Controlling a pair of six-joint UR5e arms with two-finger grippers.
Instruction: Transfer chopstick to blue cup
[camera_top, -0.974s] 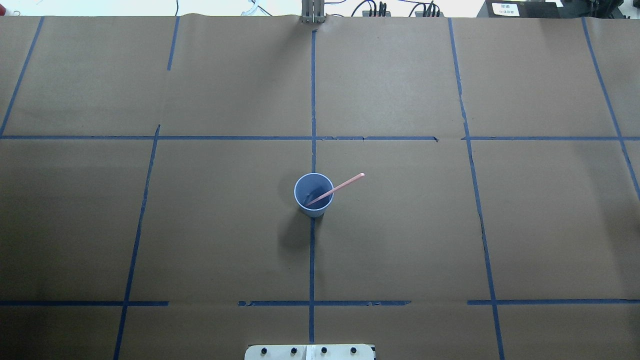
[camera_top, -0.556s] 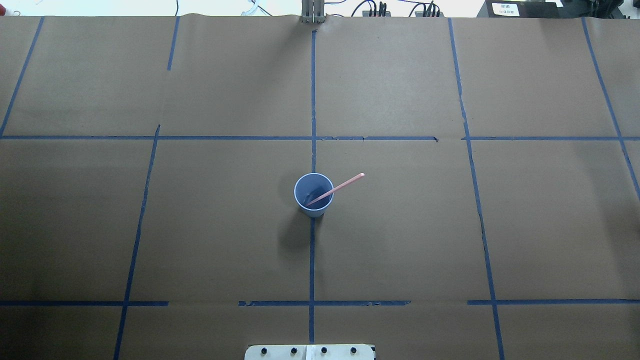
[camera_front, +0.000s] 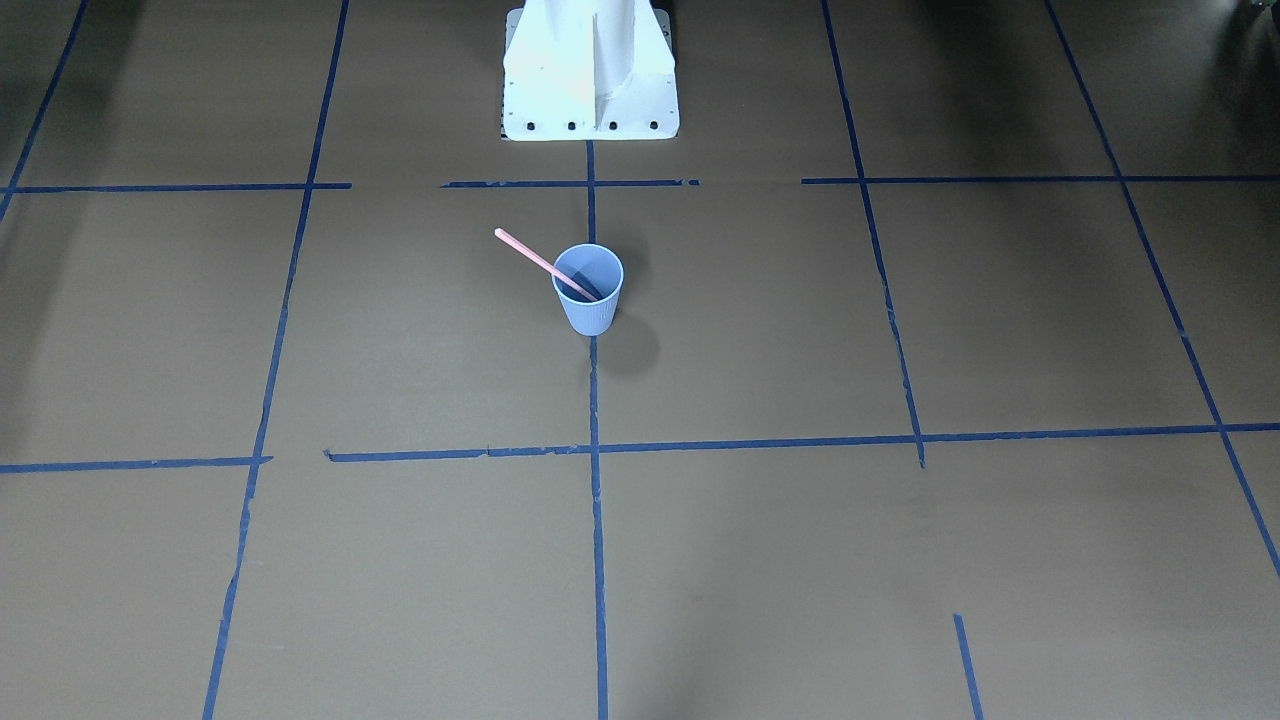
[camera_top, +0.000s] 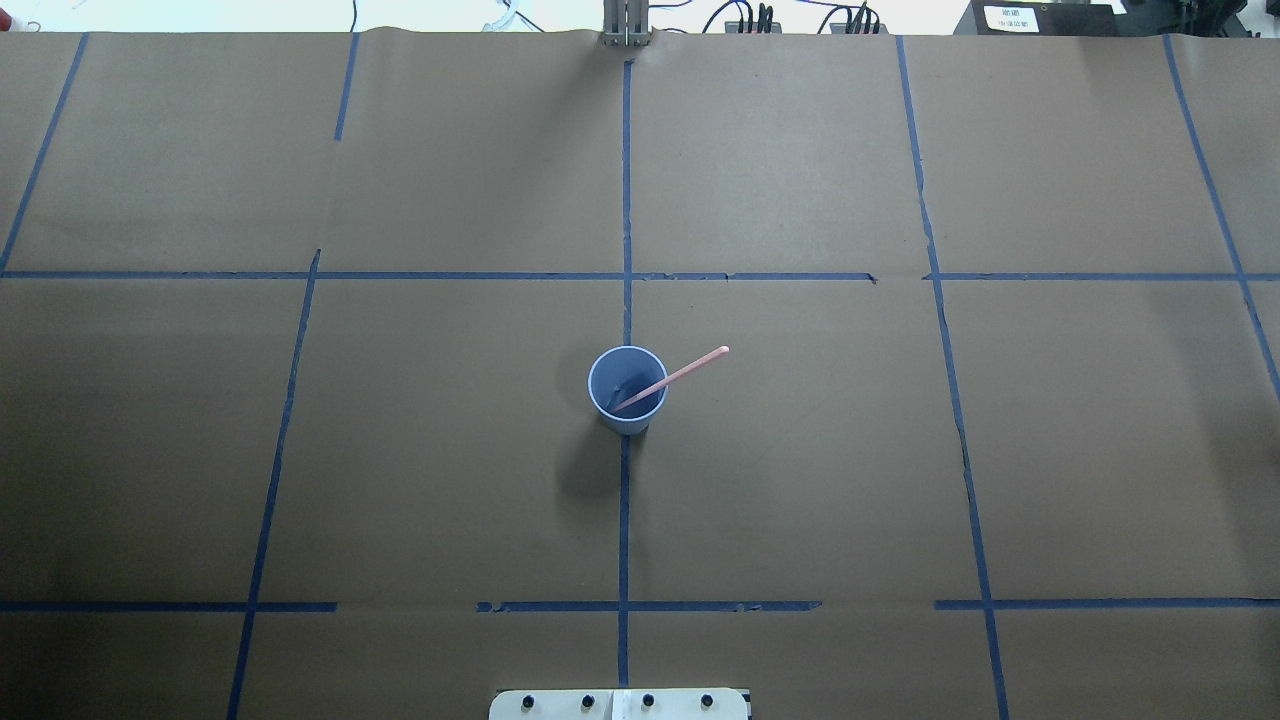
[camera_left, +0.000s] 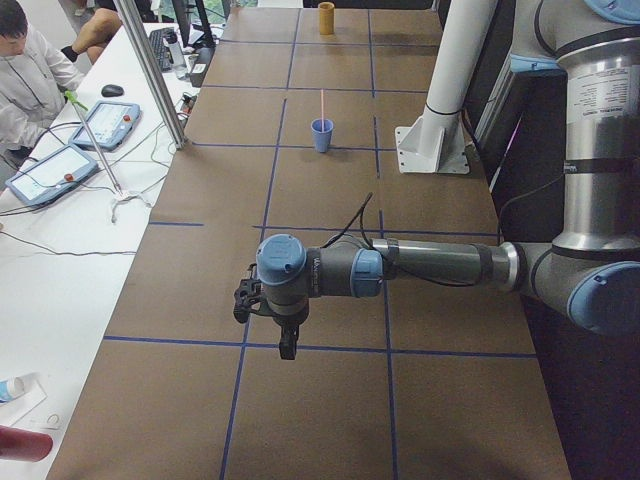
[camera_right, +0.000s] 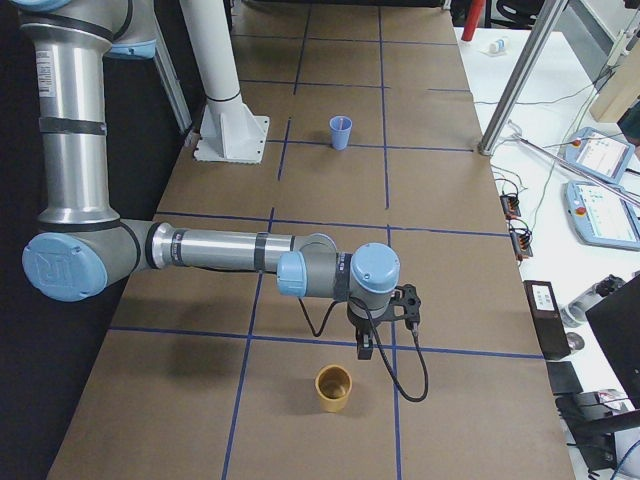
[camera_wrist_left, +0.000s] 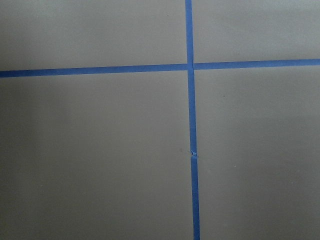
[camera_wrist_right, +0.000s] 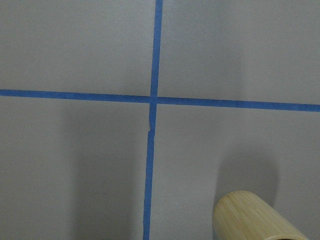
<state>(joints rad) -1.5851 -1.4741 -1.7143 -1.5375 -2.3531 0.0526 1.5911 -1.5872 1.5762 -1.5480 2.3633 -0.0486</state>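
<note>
The blue cup stands upright near the table's middle, on a blue tape line. It also shows in the front view, the left view and the right view. One pale pink chopstick stands in it, lower end inside, leaning over the rim; it also shows in the front view. My left gripper hangs over bare table far from the cup. My right gripper hangs over the table's other end. Both show in side views only, so I cannot tell whether they are open or shut.
A tan bamboo cup stands just below the right gripper and shows at the lower edge of the right wrist view. The white robot base is at the table's robot side. Operators' tablets lie on a side table.
</note>
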